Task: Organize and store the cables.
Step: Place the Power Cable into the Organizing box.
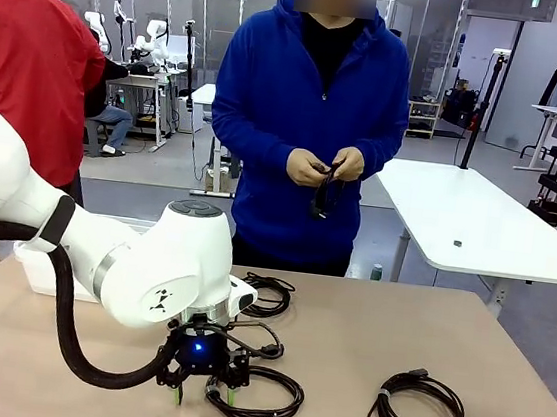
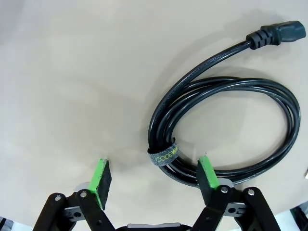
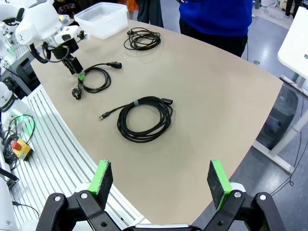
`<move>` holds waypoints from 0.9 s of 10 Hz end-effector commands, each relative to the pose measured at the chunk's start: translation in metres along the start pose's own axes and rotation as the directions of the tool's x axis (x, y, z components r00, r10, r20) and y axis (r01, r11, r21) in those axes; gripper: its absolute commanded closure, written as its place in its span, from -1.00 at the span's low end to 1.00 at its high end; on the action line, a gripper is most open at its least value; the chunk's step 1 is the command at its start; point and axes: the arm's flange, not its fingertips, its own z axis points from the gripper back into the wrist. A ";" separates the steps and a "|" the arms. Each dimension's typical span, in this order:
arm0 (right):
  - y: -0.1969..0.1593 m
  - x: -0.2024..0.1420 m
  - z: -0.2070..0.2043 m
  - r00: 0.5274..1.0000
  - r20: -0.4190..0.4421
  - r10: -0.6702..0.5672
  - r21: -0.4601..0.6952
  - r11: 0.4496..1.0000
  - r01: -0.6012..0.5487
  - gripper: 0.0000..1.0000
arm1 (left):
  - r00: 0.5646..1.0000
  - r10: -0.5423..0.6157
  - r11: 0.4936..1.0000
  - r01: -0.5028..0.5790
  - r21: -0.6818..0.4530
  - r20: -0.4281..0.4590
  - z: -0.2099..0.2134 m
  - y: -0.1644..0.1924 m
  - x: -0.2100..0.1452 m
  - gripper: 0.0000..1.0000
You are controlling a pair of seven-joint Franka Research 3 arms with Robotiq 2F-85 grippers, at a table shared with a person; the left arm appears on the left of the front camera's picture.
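A black power cable point(image 2: 226, 84), coiled and bound by a grey strap point(image 2: 162, 156), lies on the tan table. My left gripper point(image 2: 154, 178) hangs low over it, open, with the strapped part of the coil between its green pads point(image 2: 102, 177) and nothing gripped. The front view shows that gripper point(image 1: 207, 394) at the coil's point(image 1: 272, 401) left side. A second cable coil with a small plug point(image 1: 421, 414) lies to the right, and a third point(image 1: 267, 294) sits behind the arm. The person holds another cable point(image 1: 323, 188) in both hands. My right gripper point(image 3: 160, 178) is open, high above the table edge.
A white plastic bin point(image 1: 35, 269) stands at the table's left, behind my left arm; it also appears far off as the bin point(image 3: 103, 19) in the right wrist view. The person stands at the far side. Bare tabletop lies between the coils.
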 end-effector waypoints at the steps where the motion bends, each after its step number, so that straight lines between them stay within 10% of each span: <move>1: -0.001 0.000 0.000 1.000 0.009 0.015 0.003 1.000 -0.015 -1.00 | 1.000 0.011 0.999 -0.011 0.043 -0.001 0.000 -0.009 0.006 -0.64; 9: -0.001 0.000 0.000 1.000 0.009 0.015 0.003 1.000 -0.015 -1.00 | 0.991 0.117 0.993 -0.116 -0.024 0.071 -0.016 -0.013 0.024 0.16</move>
